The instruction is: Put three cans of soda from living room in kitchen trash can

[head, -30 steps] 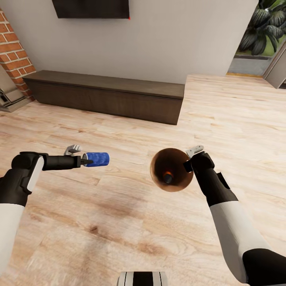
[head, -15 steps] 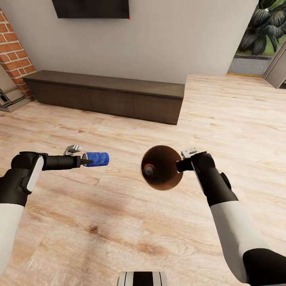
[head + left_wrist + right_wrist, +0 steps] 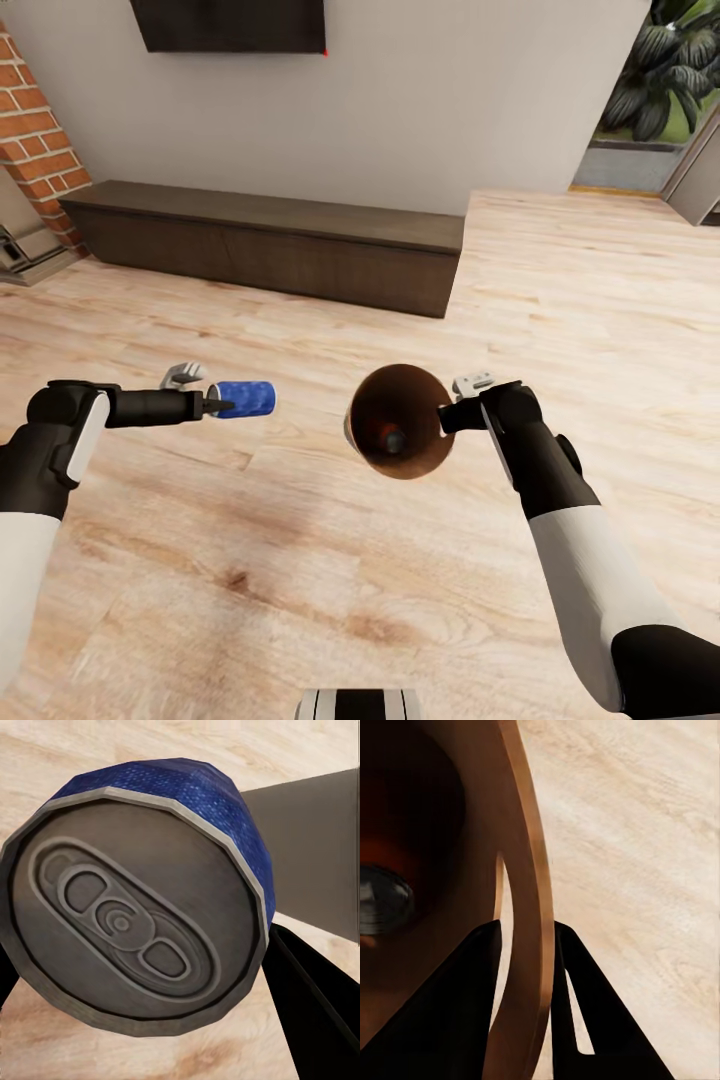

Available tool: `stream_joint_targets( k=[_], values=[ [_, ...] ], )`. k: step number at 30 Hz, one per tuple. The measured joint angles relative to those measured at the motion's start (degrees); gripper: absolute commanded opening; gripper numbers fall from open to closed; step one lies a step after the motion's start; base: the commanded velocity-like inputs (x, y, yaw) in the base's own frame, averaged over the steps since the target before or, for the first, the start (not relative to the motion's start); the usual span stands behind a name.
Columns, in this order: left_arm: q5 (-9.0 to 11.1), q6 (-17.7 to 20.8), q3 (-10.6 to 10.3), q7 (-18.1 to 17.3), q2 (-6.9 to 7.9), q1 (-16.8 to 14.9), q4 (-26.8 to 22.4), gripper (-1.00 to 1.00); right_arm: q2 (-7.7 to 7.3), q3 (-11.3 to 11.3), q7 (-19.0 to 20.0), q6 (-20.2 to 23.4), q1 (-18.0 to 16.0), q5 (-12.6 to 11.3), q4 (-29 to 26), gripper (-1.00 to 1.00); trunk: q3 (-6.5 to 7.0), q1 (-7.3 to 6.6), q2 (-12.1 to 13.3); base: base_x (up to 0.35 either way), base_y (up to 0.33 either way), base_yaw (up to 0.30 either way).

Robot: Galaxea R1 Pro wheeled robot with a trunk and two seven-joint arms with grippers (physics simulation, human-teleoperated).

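Note:
My left gripper (image 3: 222, 405) is shut on a dark blue can of soda (image 3: 246, 399), held sideways above the wood floor at the left of the head view. Its grey lid with the pull tab (image 3: 124, 922) faces the left wrist camera, between the dark fingers (image 3: 311, 1009). My right gripper (image 3: 447, 416) is shut on the rim of the tash can (image 3: 398, 422), held in the air with its coppery brown inside facing me. A can with an orange side (image 3: 391, 438) lies at its bottom, seen as a grey end (image 3: 382, 900) in the right wrist view, where the fingers (image 3: 592, 1020) straddle the rim (image 3: 529, 915).
A long dark wood bench (image 3: 270, 240) runs along the white wall ahead, under a black TV (image 3: 235, 20). A brick fireplace (image 3: 35, 130) stands at the far left. An opening with plants (image 3: 670, 80) is at the far right. Wood-plank floor (image 3: 300, 560) lies all around.
My right arm has carried the tash can to the left, toward the blue can, and tilted it; the can inside rolled about the bottom. The left arm with the blue can has stayed still.

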Motion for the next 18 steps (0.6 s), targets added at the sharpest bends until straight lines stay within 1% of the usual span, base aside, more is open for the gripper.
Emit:
stream_joint_targets(
  k=[2, 3, 6, 10, 11, 14, 15, 16, 17, 18],
  values=[
    [0.0, 0.0, 0.0, 0.0, 0.00, 0.0, -0.2, -1.00, -0.03, 0.0, -0.1, -0.2, 0.0, 1.1, 0.0, -1.00, 0.36, -0.44, 0.8, 0.000, 0.000, 0.000],
    [0.0, 0.0, 0.0, 0.0, 0.00, 0.0, -0.3, -1.00, -0.09, 0.0, -0.1, -0.1, 0.0, 1.1, 0.0, -1.00, 0.54, -0.66, 1.2, 0.000, 0.000, 0.000],
    [0.0, 0.0, 0.0, -0.1, 0.00, 0.0, -0.8, -1.00, -0.53, 0.0, 0.0, 0.0, 0.0, -0.1, 0.0, -1.00, 1.08, -1.32, 2.4, 0.000, 0.000, 0.000],
    [0.2, 0.0, 0.0, -0.1, 0.00, 0.0, -2.4, -1.00, -1.00, -0.2, 0.7, -0.1, 0.0, 0.5, 0.0, -1.00, 1.79, -2.20, 4.0, 0.000, 0.000, 0.000],
    [0.3, 0.0, 0.0, -0.2, 0.00, 0.0, -3.0, -1.00, -1.33, -0.3, 1.9, -0.2, 0.0, 0.7, 0.0, -1.00, 1.97, -2.42, 4.4, 0.000, 0.000, 0.000],
    [0.4, 0.0, -0.1, -0.6, 0.00, 0.1, -4.3, -1.00, -2.33, -0.4, 4.7, 0.0, 0.0, -0.5, 0.0, -1.00, 2.51, -3.08, 5.6, 0.000, 0.000, 0.000],
    [0.6, 0.0, -0.2, -1.4, 0.00, 0.1, -5.4, -1.00, -3.16, -0.4, 6.7, 0.0, 0.0, -0.4, 0.1, -1.00, 2.69, -3.30, 6.0, 0.000, 0.000, 0.000],
    [0.4, 0.0, -0.3, -2.0, 0.00, 0.1, -6.1, -1.00, -3.62, -0.4, 7.6, 0.0, -0.1, -0.3, 0.1, -1.00, 2.87, -3.52, 6.4, 0.000, 0.000, 0.000],
    [0.7, 0.0, -0.4, -3.6, 0.00, 0.1, -7.4, -1.00, -4.36, -0.4, 9.1, -0.1, -0.1, 0.1, 0.1, -1.00, 3.05, -3.74, 6.8, 0.000, 0.000, 0.000],
    [0.4, 0.0, -0.4, -4.6, 0.02, 0.1, -8.1, -1.00, -4.68, -0.5, 9.7, -0.2, -0.1, 0.5, 0.2, -1.00, 3.23, -3.95, 7.2, 0.000, 0.000, 0.000]
  ],
)
